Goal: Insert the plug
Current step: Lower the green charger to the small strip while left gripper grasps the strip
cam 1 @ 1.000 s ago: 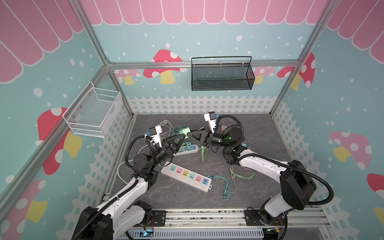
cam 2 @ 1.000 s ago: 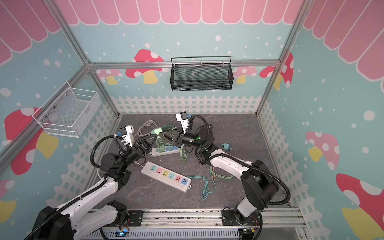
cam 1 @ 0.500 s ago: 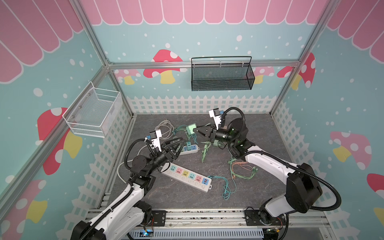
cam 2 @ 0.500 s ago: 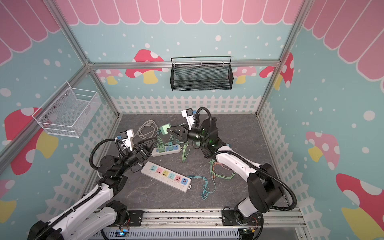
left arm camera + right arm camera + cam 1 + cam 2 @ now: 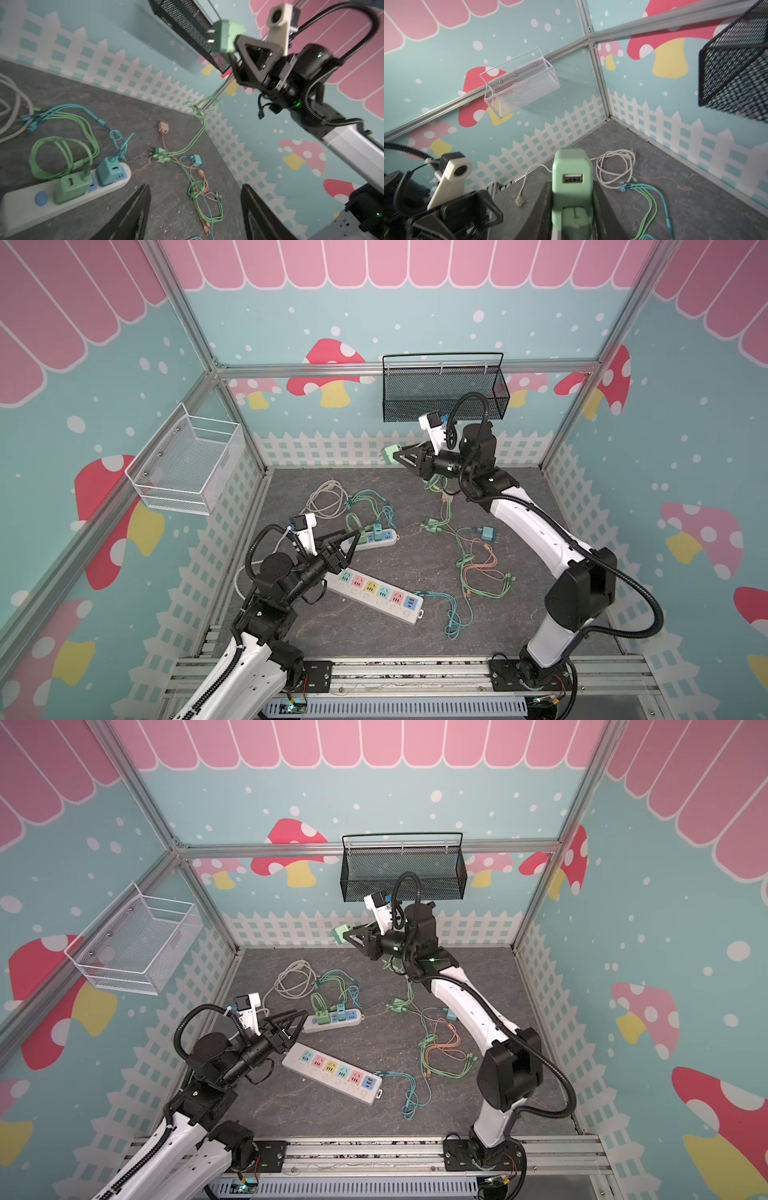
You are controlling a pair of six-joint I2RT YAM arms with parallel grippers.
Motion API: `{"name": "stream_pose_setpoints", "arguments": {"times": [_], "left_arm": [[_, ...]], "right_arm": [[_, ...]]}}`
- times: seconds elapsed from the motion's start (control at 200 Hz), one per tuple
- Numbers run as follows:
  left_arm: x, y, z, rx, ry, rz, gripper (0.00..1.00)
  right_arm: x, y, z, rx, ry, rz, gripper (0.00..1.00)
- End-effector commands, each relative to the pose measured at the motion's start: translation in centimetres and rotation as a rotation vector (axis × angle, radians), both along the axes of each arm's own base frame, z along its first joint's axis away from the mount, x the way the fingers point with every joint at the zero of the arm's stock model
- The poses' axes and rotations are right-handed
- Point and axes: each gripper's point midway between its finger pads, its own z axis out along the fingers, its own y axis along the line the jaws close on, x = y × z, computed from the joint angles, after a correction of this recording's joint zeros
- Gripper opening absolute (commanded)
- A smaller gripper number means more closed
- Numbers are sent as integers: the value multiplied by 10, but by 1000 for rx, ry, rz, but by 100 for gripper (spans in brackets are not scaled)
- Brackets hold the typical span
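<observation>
Plug (image 5: 390,453) clamped in the right gripper (image 5: 400,457), prongs pointing left, high above the worktop (image 5: 490,630); power strip (image 5: 376,593) lies well below, beside the left gripper (image 5: 351,549), jaws apart.

On the table (image 5: 353,639) the long strip (image 5: 376,595) lies in front and the short strip (image 5: 384,542) just behind it, with two chargers (image 5: 71,185) in its sockets. A coil (image 5: 328,499) lies behind the short strip, and loose cables (image 5: 478,572) lie right of both. The plug (image 5: 390,453) sits in the right gripper (image 5: 398,456) over the back of the table, below the basket (image 5: 444,389) on the back wall.
</observation>
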Motion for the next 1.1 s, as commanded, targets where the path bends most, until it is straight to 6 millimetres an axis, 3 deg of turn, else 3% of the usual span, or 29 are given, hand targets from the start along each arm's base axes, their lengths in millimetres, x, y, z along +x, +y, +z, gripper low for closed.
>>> {"name": "stream_pose_setpoints", "arguments": {"times": [0.0,0.03,0.065,0.155,0.23,0.455,0.705,0.936,1.091], "left_arm": [[7,22,-33,114,145,129,68],[8,26,-38,129,168,151,68],[9,30,-45,150,199,174,68],[10,34,-59,189,257,195,67],[12,36,-67,208,293,208,67],[18,50,-94,247,421,287,65],[31,63,-130,312,593,325,60],[54,71,-152,321,685,329,54],[69,68,-169,337,744,304,46]], "right_arm": [[19,0,4,-101,-73,-28,2],[21,0,13,-109,-95,-36,2],[33,5,0,-135,-82,-37,3],[43,8,-5,-165,-103,-41,2],[47,11,-19,-194,-98,-27,3],[52,11,-110,-348,-13,10,3],[27,4,-165,-493,-39,132,0],[-10,3,-203,-626,-83,281,0],[-21,3,-222,-697,-93,309,0]]}}
